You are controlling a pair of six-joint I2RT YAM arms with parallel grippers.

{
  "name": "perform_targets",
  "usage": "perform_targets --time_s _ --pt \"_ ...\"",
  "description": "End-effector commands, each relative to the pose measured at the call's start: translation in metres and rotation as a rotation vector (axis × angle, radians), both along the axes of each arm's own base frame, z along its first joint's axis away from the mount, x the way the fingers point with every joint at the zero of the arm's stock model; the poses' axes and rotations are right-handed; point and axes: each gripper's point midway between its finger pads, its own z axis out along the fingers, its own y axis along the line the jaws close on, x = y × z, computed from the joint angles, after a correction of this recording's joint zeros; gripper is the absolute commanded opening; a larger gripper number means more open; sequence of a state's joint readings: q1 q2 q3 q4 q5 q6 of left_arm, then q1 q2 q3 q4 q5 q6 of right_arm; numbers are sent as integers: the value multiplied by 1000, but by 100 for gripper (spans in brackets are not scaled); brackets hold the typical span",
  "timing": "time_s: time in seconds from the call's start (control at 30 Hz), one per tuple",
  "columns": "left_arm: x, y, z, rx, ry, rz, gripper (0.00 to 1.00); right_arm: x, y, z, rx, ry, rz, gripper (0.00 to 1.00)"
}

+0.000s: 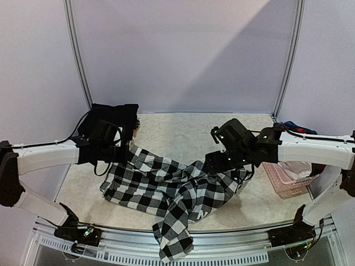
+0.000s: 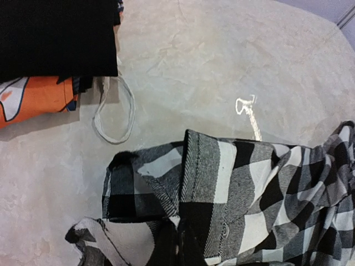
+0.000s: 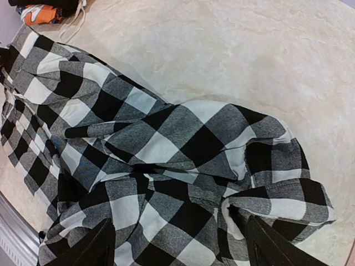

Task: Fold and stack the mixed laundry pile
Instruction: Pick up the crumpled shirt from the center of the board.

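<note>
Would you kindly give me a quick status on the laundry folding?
Right gripper open above checked shirt. Left gripper at its far corner, grip unclear. Shirt crumpled, one end hanging off the near edge. Nothing in the way.

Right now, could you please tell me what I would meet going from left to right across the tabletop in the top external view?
Folded black garment → black-and-white checked garment → pink basket. Both arms overlap the cloth, so I leave them out.
</note>
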State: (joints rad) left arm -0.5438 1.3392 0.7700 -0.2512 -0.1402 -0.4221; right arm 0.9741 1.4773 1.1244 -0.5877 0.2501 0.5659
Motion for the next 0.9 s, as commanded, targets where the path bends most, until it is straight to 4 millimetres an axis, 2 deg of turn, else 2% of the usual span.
perform_targets --time_s 0.0,0.17,0.27,0.37,0.5,0.57,0.67,0.8,0.87 --pt "-12 14 4 -3 -9 37 0 5 36 -5 26 22 79 81" --pt "-19 16 11 -23 -26 34 0 15 78 -12 44 49 147 81" --pt "-22 18 12 -28 -33 37 0 22 100 -26 37 79 169 80" --pt "-24 20 11 -23 -34 39 0 27 110 -49 -6 114 178 79" --pt "-24 22 6 -12 -25 40 0 31 118 -63 -26 129 181 75" --pt "-24 22 3 -12 -22 43 0 34 120 -70 -43 136 179 70" --pt "-24 24 -2 -8 -18 55 14 38 117 -83 -84 141 157 60" --pt "-24 24 -10 -2 -3 61 26 39 115 -94 -107 148 145 38" --pt "-23 23 -13 -1 5 60 29 39 113 -96 -117 147 140 26"
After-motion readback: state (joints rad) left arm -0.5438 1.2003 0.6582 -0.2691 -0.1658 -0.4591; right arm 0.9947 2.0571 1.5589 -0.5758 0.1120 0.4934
